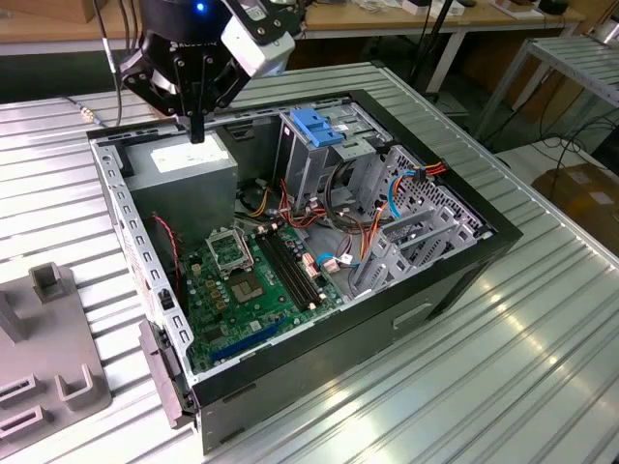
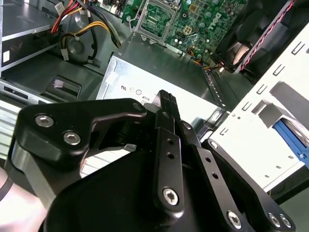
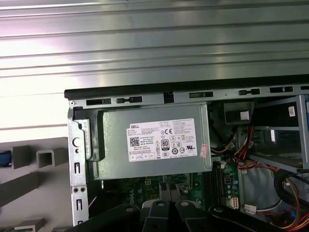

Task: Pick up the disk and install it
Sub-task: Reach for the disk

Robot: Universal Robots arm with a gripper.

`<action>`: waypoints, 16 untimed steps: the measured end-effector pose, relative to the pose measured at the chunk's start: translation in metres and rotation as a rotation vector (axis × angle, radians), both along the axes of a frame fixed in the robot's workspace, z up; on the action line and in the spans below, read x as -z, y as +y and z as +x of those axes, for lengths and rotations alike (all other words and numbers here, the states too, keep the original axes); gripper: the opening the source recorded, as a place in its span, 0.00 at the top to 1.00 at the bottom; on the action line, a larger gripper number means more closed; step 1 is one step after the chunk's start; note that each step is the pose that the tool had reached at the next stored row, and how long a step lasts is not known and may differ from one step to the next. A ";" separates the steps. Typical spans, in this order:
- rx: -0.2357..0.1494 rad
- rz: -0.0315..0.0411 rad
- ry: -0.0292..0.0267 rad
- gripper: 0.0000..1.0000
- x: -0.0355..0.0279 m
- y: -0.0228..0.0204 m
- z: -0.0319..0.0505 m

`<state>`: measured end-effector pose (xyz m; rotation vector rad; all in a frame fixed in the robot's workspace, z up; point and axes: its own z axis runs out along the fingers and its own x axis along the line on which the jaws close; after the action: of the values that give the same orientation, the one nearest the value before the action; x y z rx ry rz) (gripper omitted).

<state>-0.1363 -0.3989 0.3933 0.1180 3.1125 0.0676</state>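
Claw (image 1: 197, 135): black, pinched narrow, empty, above the grey metal power supply (image 3: 149, 140).
Disk (image 2: 289, 137) (image 3: 4, 158): blue plastic frame edge in both wrist views, outside the case (image 1: 464, 275), by the grey fixture (image 1: 44, 377).

I count one claw (image 1: 197, 133), one case (image 1: 455, 280), one power supply (image 1: 184, 176), one motherboard (image 1: 242, 290), one blue bracket (image 1: 317, 126), one stand (image 1: 48, 372).

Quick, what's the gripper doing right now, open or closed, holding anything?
Gripper: closed, fingers together with nothing between them, just above the grey metal box.
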 end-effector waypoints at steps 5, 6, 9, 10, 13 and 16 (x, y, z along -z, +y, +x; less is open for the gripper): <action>0.000 0.0000 0.0002 0.90 0.0000 0.0000 -0.0035; 0.000 0.0000 0.0003 0.90 0.0000 0.0000 -0.0042; 0.000 0.0000 0.0004 0.90 0.0000 0.0000 -0.0064; 0.000 -0.0001 0.0004 0.90 0.0000 0.0000 -0.0069; 0.000 0.0000 0.0006 0.90 0.0000 0.0000 -0.0087; 0.000 0.0000 0.0007 0.90 0.0000 0.0000 -0.0104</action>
<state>-0.1466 -0.3989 0.3933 0.1180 3.1132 0.0677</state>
